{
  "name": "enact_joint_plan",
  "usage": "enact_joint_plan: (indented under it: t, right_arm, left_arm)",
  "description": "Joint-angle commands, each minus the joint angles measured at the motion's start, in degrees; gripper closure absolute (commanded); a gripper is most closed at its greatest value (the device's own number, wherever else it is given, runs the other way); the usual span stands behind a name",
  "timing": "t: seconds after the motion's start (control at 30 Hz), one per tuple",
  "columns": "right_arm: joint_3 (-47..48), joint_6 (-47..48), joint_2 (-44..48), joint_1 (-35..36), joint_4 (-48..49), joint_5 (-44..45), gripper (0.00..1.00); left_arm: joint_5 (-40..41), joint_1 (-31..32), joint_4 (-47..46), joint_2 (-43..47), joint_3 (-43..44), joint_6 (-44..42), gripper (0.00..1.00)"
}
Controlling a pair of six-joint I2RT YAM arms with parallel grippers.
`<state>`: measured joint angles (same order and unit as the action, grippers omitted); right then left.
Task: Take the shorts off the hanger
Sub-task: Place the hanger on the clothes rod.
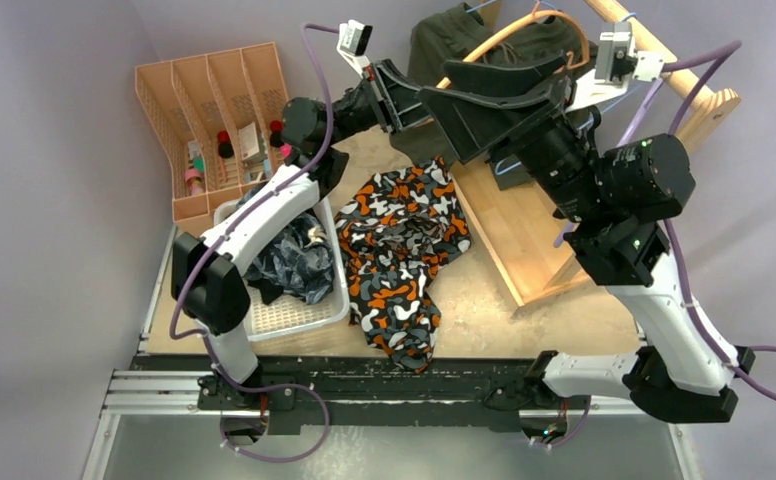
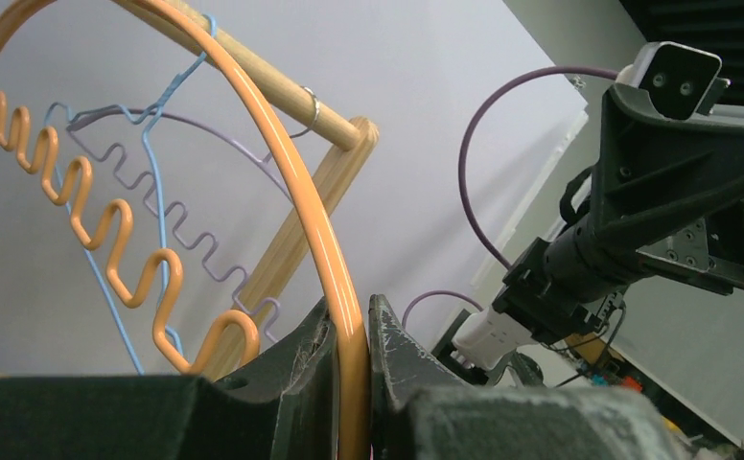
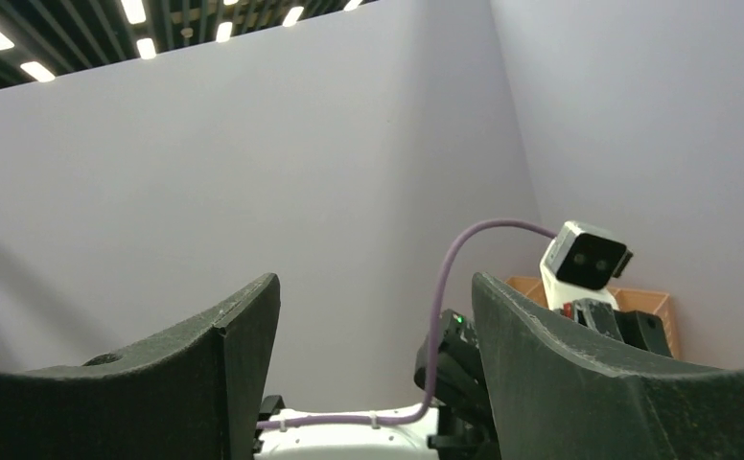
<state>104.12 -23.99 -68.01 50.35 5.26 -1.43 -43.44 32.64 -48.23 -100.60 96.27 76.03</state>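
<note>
My left gripper (image 1: 416, 100) (image 2: 354, 321) is shut on the upper arm of an orange hanger (image 1: 509, 30) (image 2: 287, 153) that hangs on the wooden rack rod (image 2: 253, 72). Olive green shorts (image 1: 444, 40) hang behind it at the rack. The orange-black-white camouflage shorts (image 1: 404, 250) lie spread on the table. The dark blue-grey camouflage shorts (image 1: 294, 262) lie in a white basket (image 1: 299, 318). I cannot make out the plain black shorts. My right gripper (image 1: 454, 118) (image 3: 376, 292) is raised beside the left one, wide open and empty, facing the wall.
A blue wire hanger (image 2: 152, 163) and a purple wire hanger (image 2: 205, 240) hang behind the orange one. The wooden rack (image 1: 706, 95) stands on a board (image 1: 524, 235) at back right. A plastic organizer (image 1: 214, 100) with small items stands at back left.
</note>
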Motion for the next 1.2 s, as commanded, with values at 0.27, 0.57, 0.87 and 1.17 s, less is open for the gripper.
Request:
enact_joint_plan:
  t: [0.27, 0.57, 0.87, 1.17]
  right_arm:
    - [5.55, 0.18, -8.8, 0.13, 6.62, -9.49, 0.25]
    - [4.88, -0.71, -8.28, 0.11, 7.33, -10.56, 0.24]
    - [4.65, -0.81, -7.3, 0.19, 7.75, -10.19, 0.24]
    - [4.77, -1.85, -7.23, 0.17, 8.13, -10.65, 0.24]
  left_arm:
    - [0.34, -0.13, -28.43, -13.49, 10.91, 15.35, 1.0]
    - [0.18, 1.44, -23.8, -15.24, 13.94, 11.89, 1.0]
    - [1.55, 3.18, -18.65, -18.06, 17.98, 8.97, 1.0]
    - [4.01, 5.16, -16.11, -22.57, 22.77, 7.72, 1.0]
